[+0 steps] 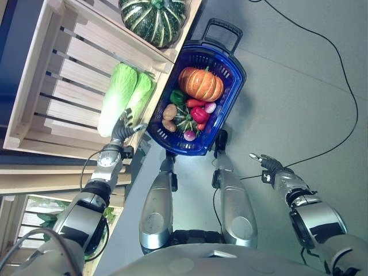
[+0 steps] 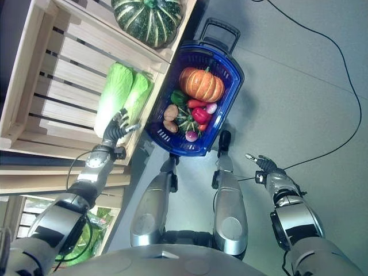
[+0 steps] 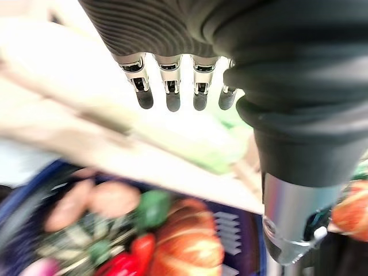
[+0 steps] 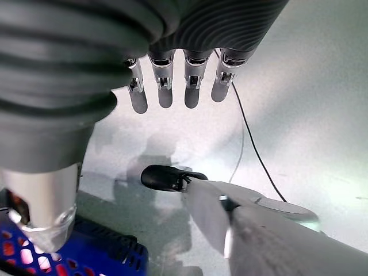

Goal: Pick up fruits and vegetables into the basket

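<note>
Two pale green cabbages [image 1: 123, 98] lie at the slatted wooden crate's [image 1: 54, 86] edge, beside our filled blue plastic basket [image 1: 230, 75]. Our left hand [image 1: 123, 129], fingers relaxed, hovers just at them. Our right hand [image 1: 265, 162] hangs relaxed over bare grey floor [image 1: 299, 86].

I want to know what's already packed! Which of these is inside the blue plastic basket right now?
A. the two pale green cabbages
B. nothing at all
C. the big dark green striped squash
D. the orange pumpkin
D: the round orange pumpkin sits inside the blue plastic basket with smaller vegetables, while the dark green striped squash and the pale green cabbages lie in the wooden crate.
</note>
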Robot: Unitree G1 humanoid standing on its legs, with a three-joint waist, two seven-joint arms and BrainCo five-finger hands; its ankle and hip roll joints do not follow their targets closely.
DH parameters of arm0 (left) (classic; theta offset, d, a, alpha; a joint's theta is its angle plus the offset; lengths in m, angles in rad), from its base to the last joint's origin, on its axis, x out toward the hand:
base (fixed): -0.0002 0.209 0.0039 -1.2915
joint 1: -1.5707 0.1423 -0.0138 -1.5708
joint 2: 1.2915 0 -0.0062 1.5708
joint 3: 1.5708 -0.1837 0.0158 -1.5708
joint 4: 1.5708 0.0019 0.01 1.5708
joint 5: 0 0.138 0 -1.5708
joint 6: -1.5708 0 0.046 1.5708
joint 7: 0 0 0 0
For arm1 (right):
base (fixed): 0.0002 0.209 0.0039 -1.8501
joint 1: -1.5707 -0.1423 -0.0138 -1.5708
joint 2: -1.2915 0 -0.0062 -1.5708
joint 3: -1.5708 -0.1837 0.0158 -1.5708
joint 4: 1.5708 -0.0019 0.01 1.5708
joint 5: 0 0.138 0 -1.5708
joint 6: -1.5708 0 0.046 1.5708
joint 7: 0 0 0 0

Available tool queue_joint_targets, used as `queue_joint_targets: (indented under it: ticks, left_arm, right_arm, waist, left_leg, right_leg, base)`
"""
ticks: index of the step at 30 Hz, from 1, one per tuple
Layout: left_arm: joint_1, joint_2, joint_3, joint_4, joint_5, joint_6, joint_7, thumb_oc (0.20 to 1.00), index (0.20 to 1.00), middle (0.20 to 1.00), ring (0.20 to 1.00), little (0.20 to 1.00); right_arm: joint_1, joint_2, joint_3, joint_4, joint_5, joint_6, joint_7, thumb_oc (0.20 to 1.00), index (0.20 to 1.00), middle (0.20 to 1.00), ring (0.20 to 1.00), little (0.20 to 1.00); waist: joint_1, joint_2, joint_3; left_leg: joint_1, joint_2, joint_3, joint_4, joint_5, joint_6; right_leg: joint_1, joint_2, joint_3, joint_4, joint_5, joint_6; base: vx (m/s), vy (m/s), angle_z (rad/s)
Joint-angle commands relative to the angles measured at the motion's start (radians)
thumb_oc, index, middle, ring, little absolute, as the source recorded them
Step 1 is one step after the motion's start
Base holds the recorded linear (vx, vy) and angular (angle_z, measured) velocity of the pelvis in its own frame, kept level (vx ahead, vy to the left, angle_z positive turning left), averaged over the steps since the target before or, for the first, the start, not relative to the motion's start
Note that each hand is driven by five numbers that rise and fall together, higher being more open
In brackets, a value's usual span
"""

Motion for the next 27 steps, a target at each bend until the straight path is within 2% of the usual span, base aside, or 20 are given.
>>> queue_joint_targets:
  ticks: [1, 4, 8, 11, 14, 21, 27]
  left_arm:
    - [0.002, 0.035, 0.034, -0.064, 0.058, -0.095, 0.163, 1.000, 1.000, 1.000, 1.000, 1.000]
    - [-0.022, 0.050, 0.058, -0.096, 0.144, -0.107, 0.280, 1.000, 1.000, 1.000, 1.000, 1.000]
    - [-0.068, 0.071, 0.088, -0.124, 0.298, -0.081, 0.457, 1.000, 1.000, 1.000, 1.000, 1.000]
    - [-0.099, 0.085, 0.094, -0.123, 0.401, -0.039, 0.556, 1.000, 1.000, 1.000, 1.000, 1.000]
    - [-0.155, 0.123, 0.082, -0.076, 0.499, 0.039, 0.680, 1.000, 1.000, 1.000, 1.000, 1.000]
    - [-0.231, 0.168, 0.065, 0.085, 0.578, 0.164, 0.758, 1.000, 1.000, 1.000, 1.000, 1.000]
    - [-0.302, 0.193, 0.053, 0.236, 0.574, 0.231, 0.748, 1.000, 1.000, 1.000, 1.000, 1.000]
  right_arm:
    - [0.044, -0.024, 0.031, -0.009, 0.039, 0.000, -0.027, 1.000, 1.000, 1.000, 1.000, 1.000]
    - [0.047, -0.020, 0.031, -0.014, 0.045, -0.002, -0.031, 1.000, 1.000, 1.000, 1.000, 1.000]
    - [0.046, -0.011, 0.034, -0.015, 0.056, -0.008, -0.034, 1.000, 1.000, 1.000, 1.000, 1.000]
    - [0.041, -0.008, 0.039, -0.017, 0.062, -0.005, -0.032, 1.000, 1.000, 1.000, 1.000, 1.000]
    - [0.028, -0.008, 0.057, -0.020, 0.069, -0.001, -0.027, 1.000, 1.000, 1.000, 1.000, 1.000]
    - [0.001, -0.022, 0.083, -0.008, 0.063, -0.007, 0.002, 1.000, 1.000, 1.000, 1.000, 1.000]
    - [-0.030, -0.030, 0.112, 0.007, 0.071, -0.006, 0.010, 1.000, 1.000, 1.000, 1.000, 1.000]
  waist:
    - [0.004, -0.016, -0.010]
    - [0.005, -0.023, -0.010]
    - [0.005, -0.037, -0.010]
    - [0.003, -0.047, -0.010]
    - [-0.005, -0.059, -0.010]
    - [-0.026, -0.072, -0.010]
    - [-0.041, -0.081, -0.010]
  left_leg:
    - [-0.173, -0.080, 0.008, 0.184, -0.078, 0.043]
    - [-0.198, -0.081, 0.005, 0.205, -0.085, 0.047]
    - [-0.223, -0.079, 0.003, 0.231, -0.095, 0.049]
    - [-0.234, -0.079, 0.002, 0.245, -0.101, 0.047]
    - [-0.248, -0.075, 0.005, 0.257, -0.102, 0.045]
    - [-0.258, -0.065, 0.017, 0.263, -0.105, 0.036]
    - [-0.275, -0.057, 0.021, 0.265, -0.094, 0.029]
  right_leg:
    - [-0.109, 0.002, 0.046, 0.238, -0.153, 0.039]
    - [-0.136, 0.012, 0.052, 0.263, -0.162, 0.033]
    - [-0.163, 0.022, 0.057, 0.291, -0.172, 0.025]
    - [-0.171, 0.027, 0.059, 0.299, -0.175, 0.022]
    - [-0.186, 0.036, 0.062, 0.309, -0.177, 0.017]
    - [-0.197, 0.045, 0.070, 0.308, -0.181, 0.013]
    - [-0.215, 0.054, 0.076, 0.314, -0.182, 0.007]
  base:
    - [-0.01, -0.024, 0.05]
    - [-0.01, -0.040, 0.08]
    - [0.00, -0.043, 0.05]
    - [0.00, -0.028, 0.03]
    - [0.00, -0.005, 0.02]
    - [0.00, 0.010, 0.00]
    - [0.00, 0.021, -0.06]
